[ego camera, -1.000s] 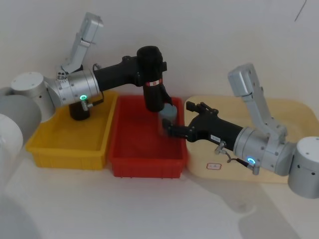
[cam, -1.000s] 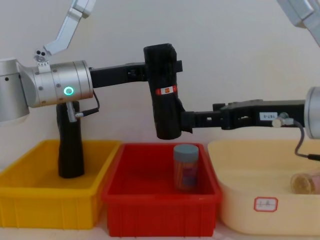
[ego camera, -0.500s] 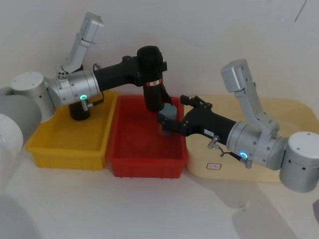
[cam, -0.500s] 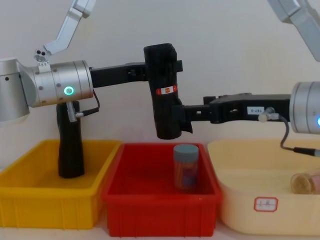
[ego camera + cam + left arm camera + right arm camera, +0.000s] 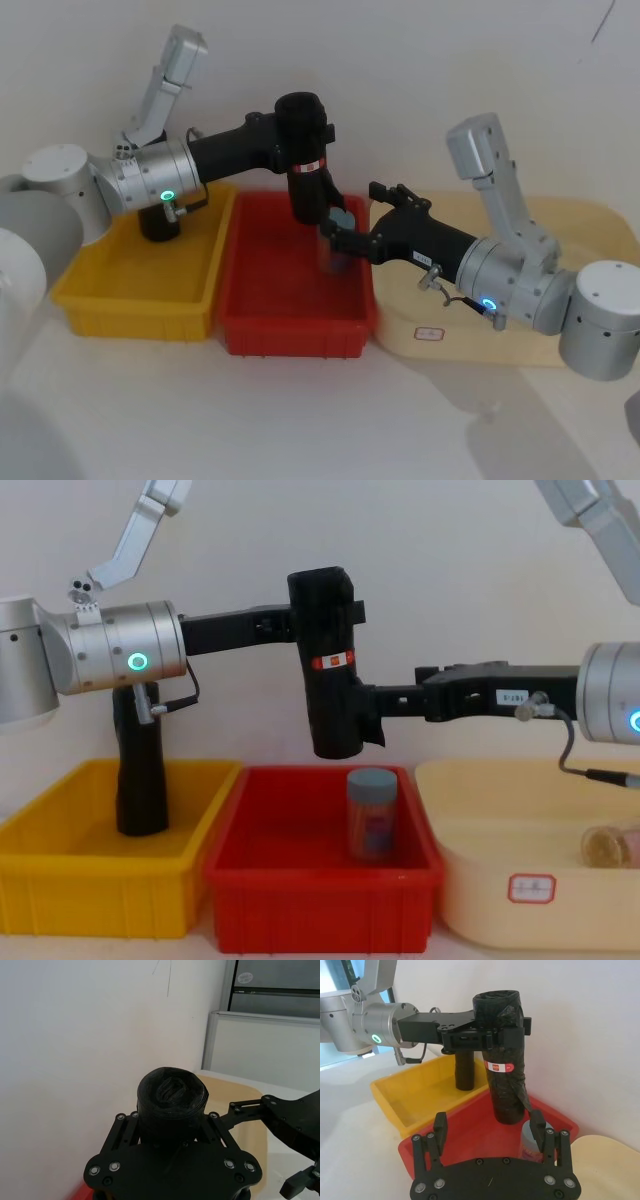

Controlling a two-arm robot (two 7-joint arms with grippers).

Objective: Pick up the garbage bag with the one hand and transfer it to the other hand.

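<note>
The garbage bag [image 5: 308,170], a thick black roll with a red-and-white label band, hangs upright above the red bin [image 5: 290,332]. My left gripper [image 5: 300,128], on the arm with the green ring, is shut on the bag's upper part [image 5: 322,600]. My right gripper [image 5: 347,212], on the arm with the blue ring, is open and level with the bag's lower end [image 5: 335,730]. In the right wrist view its two fingers [image 5: 440,1127] stand wide apart, with the bag [image 5: 504,1060] just ahead between them. The left wrist view looks down on the bag's top [image 5: 171,1095].
A slimmer plain black roll [image 5: 140,770] stands in the yellow bin [image 5: 100,885] on the left. A jar with a grey-blue lid [image 5: 372,815] stands in the red bin, under the bag. The cream tray [image 5: 520,925] on the right holds a small jar [image 5: 605,845].
My right gripper has risen and come in toward the bag's lower end. The left gripper and the bag have stayed where they were.
</note>
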